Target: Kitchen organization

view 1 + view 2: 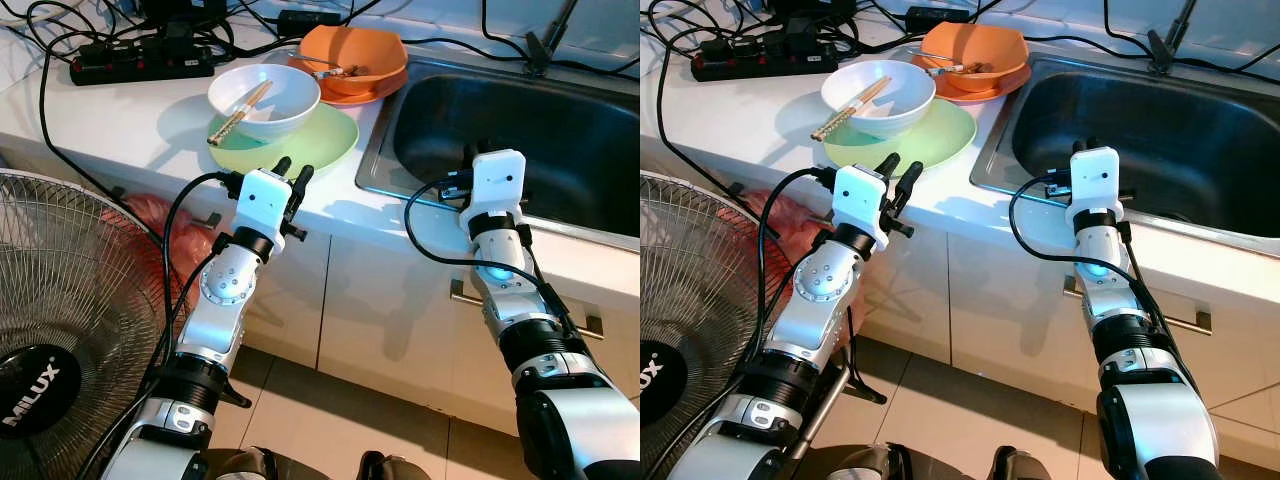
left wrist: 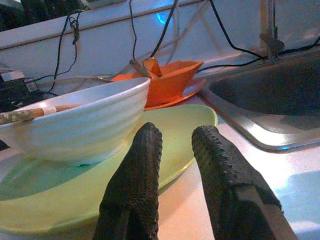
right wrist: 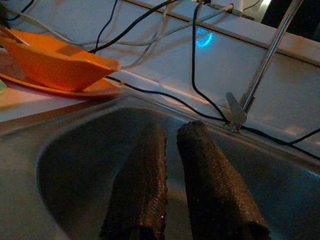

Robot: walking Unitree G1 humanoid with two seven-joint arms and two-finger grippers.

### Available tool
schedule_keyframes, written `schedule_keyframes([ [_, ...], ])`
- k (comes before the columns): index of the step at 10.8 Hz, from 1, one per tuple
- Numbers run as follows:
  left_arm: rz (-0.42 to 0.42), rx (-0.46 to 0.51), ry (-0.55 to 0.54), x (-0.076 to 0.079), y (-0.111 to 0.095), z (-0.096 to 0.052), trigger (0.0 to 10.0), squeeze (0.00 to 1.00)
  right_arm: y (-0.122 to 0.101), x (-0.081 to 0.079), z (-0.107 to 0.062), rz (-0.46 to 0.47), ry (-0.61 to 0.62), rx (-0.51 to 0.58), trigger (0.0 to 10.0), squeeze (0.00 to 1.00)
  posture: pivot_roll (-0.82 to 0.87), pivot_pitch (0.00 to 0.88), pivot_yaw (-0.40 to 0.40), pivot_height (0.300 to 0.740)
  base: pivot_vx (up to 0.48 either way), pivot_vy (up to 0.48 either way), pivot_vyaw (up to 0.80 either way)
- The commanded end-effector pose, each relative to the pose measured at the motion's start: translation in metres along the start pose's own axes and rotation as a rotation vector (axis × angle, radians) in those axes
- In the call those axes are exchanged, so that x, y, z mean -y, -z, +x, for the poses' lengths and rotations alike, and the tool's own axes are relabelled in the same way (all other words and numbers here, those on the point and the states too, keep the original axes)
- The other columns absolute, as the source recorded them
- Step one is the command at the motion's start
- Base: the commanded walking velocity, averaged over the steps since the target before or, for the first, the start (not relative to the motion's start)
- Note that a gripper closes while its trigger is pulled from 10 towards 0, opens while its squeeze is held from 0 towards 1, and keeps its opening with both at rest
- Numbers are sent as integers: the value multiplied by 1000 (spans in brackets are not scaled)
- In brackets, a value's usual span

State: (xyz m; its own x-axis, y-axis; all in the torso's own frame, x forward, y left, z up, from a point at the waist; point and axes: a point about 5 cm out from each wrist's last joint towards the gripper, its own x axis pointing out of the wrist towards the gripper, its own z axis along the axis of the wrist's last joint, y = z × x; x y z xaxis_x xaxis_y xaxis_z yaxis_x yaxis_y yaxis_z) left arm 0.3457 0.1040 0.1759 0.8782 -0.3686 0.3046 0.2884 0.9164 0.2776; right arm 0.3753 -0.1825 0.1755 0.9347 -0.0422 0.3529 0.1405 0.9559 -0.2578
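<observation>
A white bowl [image 1: 264,98] holding a pair of chopsticks [image 1: 240,112] stands on a light green plate [image 1: 325,145] on the white counter. Behind it, an orange bowl [image 1: 352,52] with a utensil in it rests on an orange plate [image 1: 340,98]. My left gripper [image 1: 293,170] hovers at the counter's front edge, just short of the green plate's rim [image 2: 165,175]. Its fingers [image 2: 137,170] are slightly open and hold nothing. My right gripper [image 3: 172,129] is slightly open and empty, and points over the front rim of the steel sink [image 1: 530,150].
A black power strip [image 1: 140,62] and several cables lie at the back of the counter. A large fan [image 1: 60,330] stands on the floor at my left, with a red bag [image 1: 160,225] behind it. Cabinet doors with a handle [image 1: 465,293] are below the counter.
</observation>
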Motion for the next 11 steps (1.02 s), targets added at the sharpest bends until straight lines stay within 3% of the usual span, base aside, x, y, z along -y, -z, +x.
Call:
schedule_keyframes([
  [1,-3,-23,9,2,7,-3,10000,0,1,0,-1,8,9,-3,10000,0,41,107,-7,740,0,0,0],
  [11,-40,-88,-15,6,26,-10,10000,0,3,0,-2,7,11,-7,10000,0,39,107,-8,740,0,0,0],
])
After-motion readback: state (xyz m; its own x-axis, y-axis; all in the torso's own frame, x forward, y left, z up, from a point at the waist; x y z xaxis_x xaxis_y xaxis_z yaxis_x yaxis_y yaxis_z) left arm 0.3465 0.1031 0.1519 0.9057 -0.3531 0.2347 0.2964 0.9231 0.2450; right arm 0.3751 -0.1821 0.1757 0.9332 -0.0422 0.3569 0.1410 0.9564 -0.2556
